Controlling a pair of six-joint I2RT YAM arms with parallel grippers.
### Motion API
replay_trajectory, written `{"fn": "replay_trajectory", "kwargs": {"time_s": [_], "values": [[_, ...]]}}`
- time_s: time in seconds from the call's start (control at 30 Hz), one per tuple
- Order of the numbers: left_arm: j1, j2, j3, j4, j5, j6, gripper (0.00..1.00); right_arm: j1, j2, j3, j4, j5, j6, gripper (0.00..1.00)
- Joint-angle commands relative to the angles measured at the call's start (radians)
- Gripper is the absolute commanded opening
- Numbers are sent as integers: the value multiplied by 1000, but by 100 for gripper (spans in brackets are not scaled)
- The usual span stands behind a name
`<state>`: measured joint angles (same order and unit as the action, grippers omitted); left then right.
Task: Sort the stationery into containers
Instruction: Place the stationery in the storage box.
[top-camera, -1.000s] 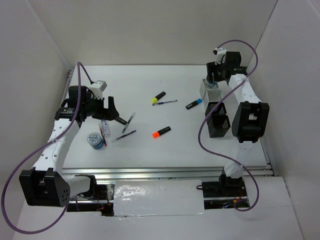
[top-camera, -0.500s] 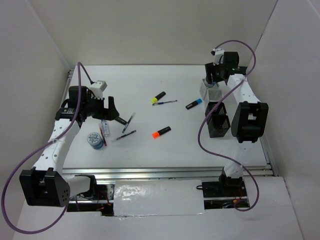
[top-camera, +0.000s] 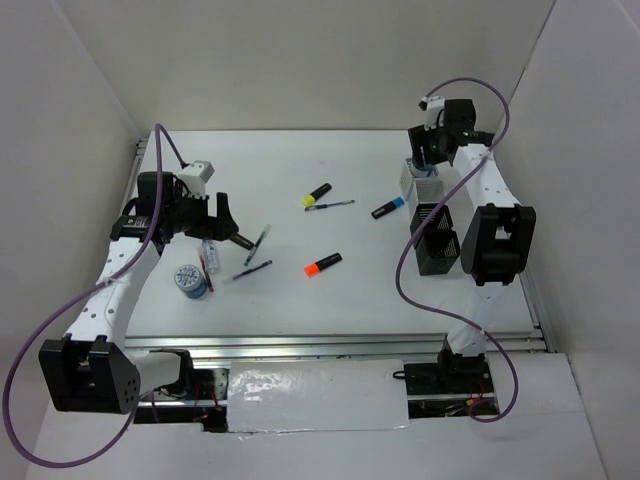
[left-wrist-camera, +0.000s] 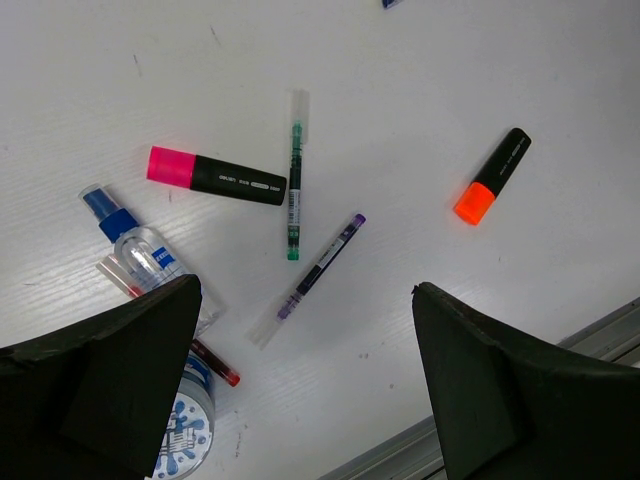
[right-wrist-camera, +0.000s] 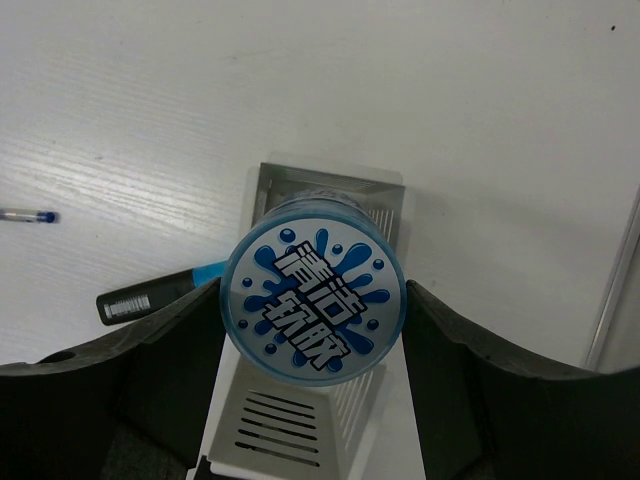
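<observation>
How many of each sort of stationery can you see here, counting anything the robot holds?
Short black highlighters: 4 (yellow cap, blue, orange, pink)
Thin pens: 4 (green, purple, red, blue)
Round blue-white tubs: 2 (one loose, one in the right gripper)
Small clear bottle: 1
Total: 11

From the right wrist, the tub blocks most of the white bin (right-wrist-camera: 330, 178), so its inside cannot be seen. The blue-capped highlighter (right-wrist-camera: 150, 297) loses its cap tip behind the tub, and a pen (right-wrist-camera: 20, 214) is cropped at the left edge. From the left wrist, a finger (left-wrist-camera: 100, 380) of the left gripper (left-wrist-camera: 303, 287) hides part of the clear bottle (left-wrist-camera: 140, 250) and the other tub. A dark blue scrap (left-wrist-camera: 392, 3) at the top edge is too cropped to name.
</observation>
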<state>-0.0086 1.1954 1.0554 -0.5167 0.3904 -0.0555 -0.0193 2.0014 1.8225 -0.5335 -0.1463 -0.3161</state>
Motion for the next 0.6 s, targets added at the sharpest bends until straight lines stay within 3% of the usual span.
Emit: {"fn": "replay_trajectory", "kwargs": {"time_s": [0.0, 0.47, 0.57], "values": [[6, -3, 0, 26, 13, 3, 99, 13, 0, 89, -11, 17, -17, 40], [6, 12, 9, 21, 13, 6, 99, 9, 91, 119, -23, 25, -23, 49], [6, 12, 8, 20, 11, 8, 99, 7, 99, 116, -22, 25, -21, 61]]}}
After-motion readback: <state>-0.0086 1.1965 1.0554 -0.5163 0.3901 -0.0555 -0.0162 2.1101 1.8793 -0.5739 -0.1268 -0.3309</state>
